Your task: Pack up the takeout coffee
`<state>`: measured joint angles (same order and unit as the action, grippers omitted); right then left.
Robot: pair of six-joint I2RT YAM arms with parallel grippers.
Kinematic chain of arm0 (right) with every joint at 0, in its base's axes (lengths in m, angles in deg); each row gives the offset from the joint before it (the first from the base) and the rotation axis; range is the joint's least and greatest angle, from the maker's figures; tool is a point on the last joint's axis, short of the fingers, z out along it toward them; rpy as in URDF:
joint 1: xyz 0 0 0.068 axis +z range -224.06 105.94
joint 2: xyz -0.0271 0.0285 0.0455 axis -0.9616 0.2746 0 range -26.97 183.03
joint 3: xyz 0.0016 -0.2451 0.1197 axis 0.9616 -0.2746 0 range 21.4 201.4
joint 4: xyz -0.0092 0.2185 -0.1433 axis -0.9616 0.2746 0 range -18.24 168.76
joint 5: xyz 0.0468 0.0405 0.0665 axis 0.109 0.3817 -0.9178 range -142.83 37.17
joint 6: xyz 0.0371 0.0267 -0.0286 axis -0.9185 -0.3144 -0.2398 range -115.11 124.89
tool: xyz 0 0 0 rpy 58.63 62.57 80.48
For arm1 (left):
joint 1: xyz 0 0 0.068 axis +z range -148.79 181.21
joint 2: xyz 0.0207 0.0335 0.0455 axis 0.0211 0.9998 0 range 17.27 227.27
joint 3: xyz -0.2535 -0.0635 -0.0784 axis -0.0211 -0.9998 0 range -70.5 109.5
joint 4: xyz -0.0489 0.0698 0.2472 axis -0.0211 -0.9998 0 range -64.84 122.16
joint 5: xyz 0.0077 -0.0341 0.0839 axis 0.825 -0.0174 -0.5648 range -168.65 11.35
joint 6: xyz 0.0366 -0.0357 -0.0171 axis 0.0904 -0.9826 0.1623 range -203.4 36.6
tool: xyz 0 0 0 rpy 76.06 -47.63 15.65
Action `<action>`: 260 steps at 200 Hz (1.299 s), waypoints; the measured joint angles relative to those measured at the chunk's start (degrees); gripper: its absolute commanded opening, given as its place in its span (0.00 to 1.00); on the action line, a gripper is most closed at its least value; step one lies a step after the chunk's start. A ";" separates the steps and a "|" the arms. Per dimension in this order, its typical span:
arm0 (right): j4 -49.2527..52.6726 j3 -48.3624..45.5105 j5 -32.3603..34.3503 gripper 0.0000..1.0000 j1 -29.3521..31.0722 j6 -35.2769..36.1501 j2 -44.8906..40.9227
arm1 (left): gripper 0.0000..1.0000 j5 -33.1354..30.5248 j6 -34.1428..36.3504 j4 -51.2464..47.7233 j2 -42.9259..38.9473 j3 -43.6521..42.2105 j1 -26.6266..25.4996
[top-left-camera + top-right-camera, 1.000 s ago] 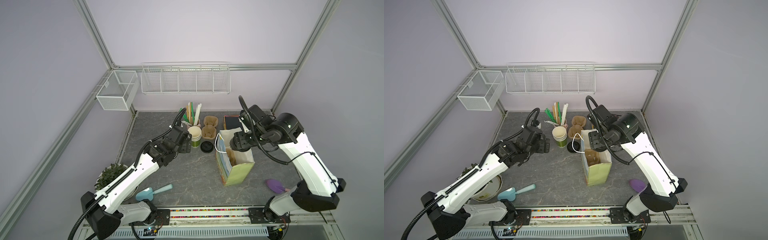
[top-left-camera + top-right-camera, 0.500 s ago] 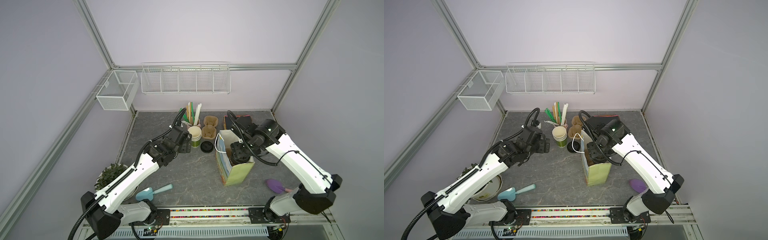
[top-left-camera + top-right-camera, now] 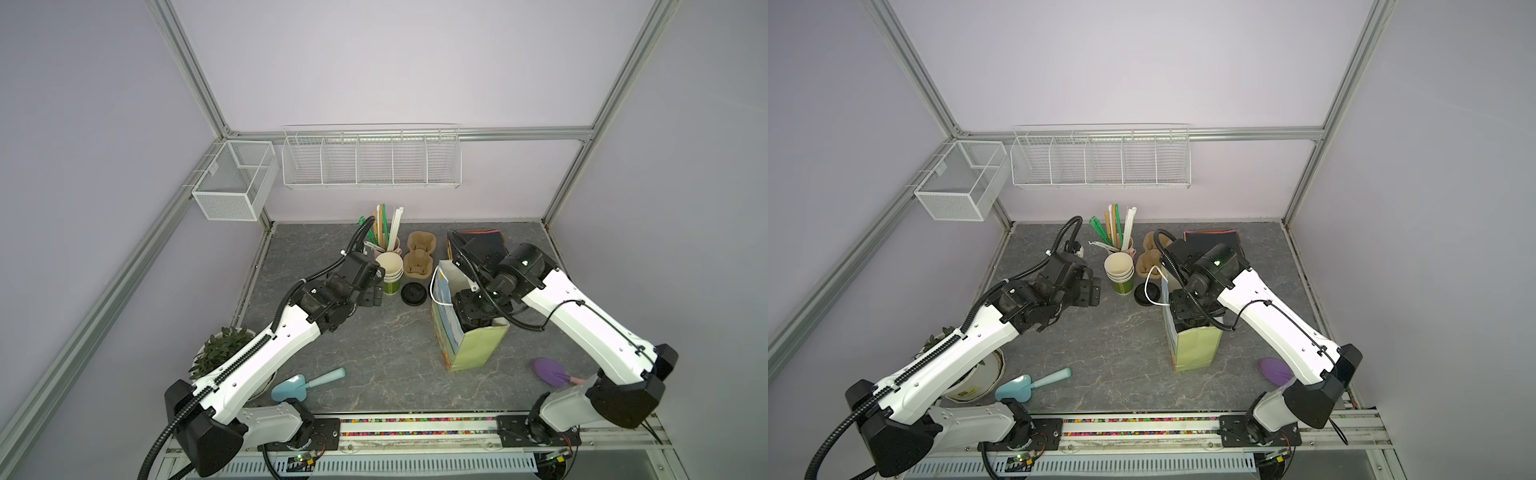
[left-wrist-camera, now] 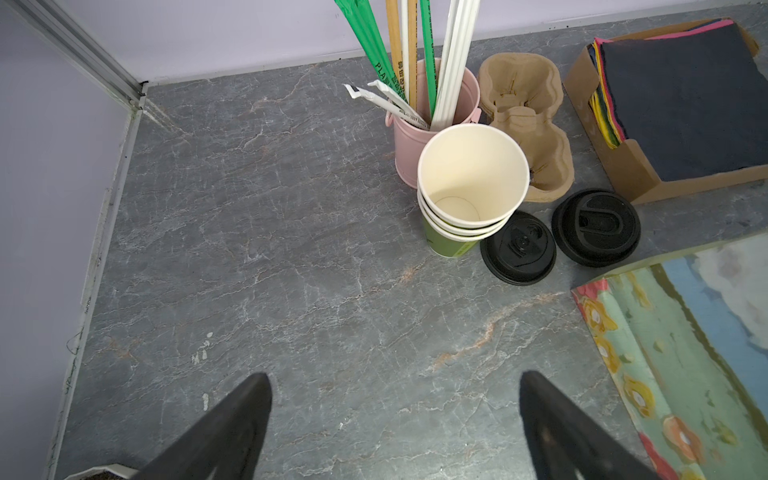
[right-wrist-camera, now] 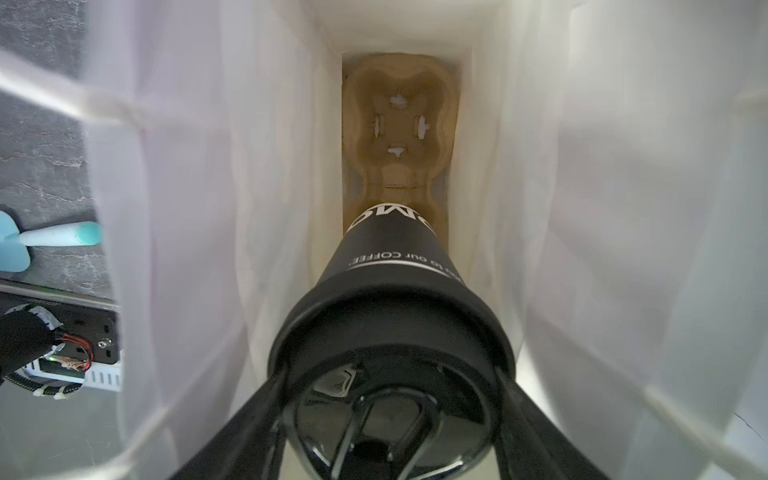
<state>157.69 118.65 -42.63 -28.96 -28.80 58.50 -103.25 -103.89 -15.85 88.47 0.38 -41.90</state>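
In both top views we saw the right hand (image 3: 476,316) down inside the paper bag (image 3: 471,349) on the surface (image 3: 374,345), its load hidden there; the left hand (image 3: 369,293) hovered released near the cup stack (image 3: 390,272). Left wrist view confirmed wide, empty jaws over bare surface, loose lids (image 4: 518,248) beside the stack. Only the right wrist view showed the takeout coffee (image 5: 395,286), black and lidded, clenched at the lid, hanging inside the bag above the carrier (image 5: 399,124), probably to seat it upright.
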 measured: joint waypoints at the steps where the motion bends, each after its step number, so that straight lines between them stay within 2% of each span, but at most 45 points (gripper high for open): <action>1: -0.02 -0.04 0.00 0.73 0.00 0.00 0.00 | 0.94 0.00 0.00 0.00 0.00 0.00 0.00; 260: -3.89 -9.53 -3.19 0.71 -1.51 -0.17 0.74 | 0.93 0.00 0.17 -0.13 0.50 0.07 0.00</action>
<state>153.80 109.12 -45.83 -30.47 -28.98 59.24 -103.25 -103.71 -15.98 88.97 0.44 -41.90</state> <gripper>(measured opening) 0.717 0.935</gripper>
